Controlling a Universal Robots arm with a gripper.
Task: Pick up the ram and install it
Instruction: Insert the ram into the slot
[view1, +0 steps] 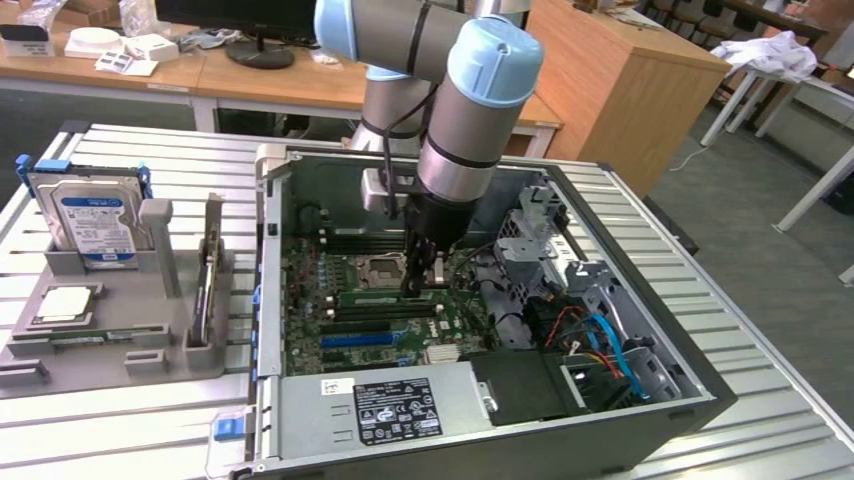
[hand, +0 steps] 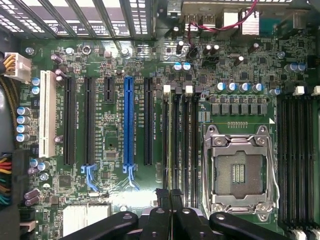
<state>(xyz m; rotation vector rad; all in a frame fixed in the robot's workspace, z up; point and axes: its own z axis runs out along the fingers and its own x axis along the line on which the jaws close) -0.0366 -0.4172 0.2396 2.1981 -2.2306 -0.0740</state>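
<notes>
**Item:** the ram (view1: 382, 297), a long, thin green stick standing on its long edge inside the open computer case (view1: 694, 400). In the wrist view it shows edge-on (hand: 172, 140) as a narrow pale-green line running out from between my fingertips. It lies along one of the memory slots (hand: 193, 135), just beside the empty processor socket (hand: 239, 172).

**Grip:** my gripper (hand: 170, 194) has its fingers pressed almost together, pinching the ram's upper edge.

**Progress:** I judge the pick-up done, since the stick is in my hold and lined up with a slot, well apart from the parts tray (view1: 147, 325). I cannot tell whether it is pushed fully home or whether the end latches have closed. Seating it is what may remain.

**Surroundings:** the motherboard (hand: 110, 150) has a blue expansion slot (hand: 129, 120). On the tray at the exterior view's left stand the blue-labelled hard drive (view1: 94, 215) and the square silver processor chip (view1: 67, 303), both far from my gripper
</notes>
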